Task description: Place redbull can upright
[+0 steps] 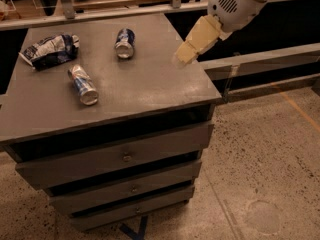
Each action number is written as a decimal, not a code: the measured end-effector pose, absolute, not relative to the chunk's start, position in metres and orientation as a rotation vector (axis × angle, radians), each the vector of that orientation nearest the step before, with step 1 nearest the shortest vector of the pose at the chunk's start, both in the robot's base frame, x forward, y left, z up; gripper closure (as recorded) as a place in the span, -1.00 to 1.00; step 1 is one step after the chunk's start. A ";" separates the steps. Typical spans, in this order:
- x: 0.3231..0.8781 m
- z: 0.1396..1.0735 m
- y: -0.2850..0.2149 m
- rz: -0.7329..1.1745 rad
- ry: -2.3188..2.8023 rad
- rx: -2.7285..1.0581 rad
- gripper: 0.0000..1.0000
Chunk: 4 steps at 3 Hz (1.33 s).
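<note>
The redbull can (83, 85) lies on its side on the left part of the grey cabinet top (145, 84), a slim blue and silver can with its silver end toward the front. My gripper (186, 54) hangs from the white arm over the right part of the top, well to the right of the can and apart from it. Nothing shows in its grasp.
A darker all-blue can (124, 43) lies on its side near the back middle. A blue-and-white snack bag (49, 50) lies at the back left. The cabinet has three drawers (125, 156) below. Rails and a dark shelf run behind; speckled floor lies to the right.
</note>
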State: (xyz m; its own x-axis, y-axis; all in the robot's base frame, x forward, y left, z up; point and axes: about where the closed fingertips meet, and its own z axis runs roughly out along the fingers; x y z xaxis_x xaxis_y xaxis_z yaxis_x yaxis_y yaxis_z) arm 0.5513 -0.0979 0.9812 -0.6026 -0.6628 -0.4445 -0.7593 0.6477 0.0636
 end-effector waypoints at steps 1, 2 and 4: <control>0.552 0.981 -0.097 0.348 2.484 -1.125 -1.00; 0.552 0.976 -0.084 0.394 2.478 -1.132 -1.00; 0.556 0.942 -0.012 0.481 2.527 -1.144 -1.00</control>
State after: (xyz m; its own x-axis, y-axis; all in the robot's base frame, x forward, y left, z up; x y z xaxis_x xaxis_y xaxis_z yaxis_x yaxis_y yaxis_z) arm 0.5555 -0.0115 0.9420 -0.6256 -0.6555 -0.4231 -0.7651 0.6216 0.1682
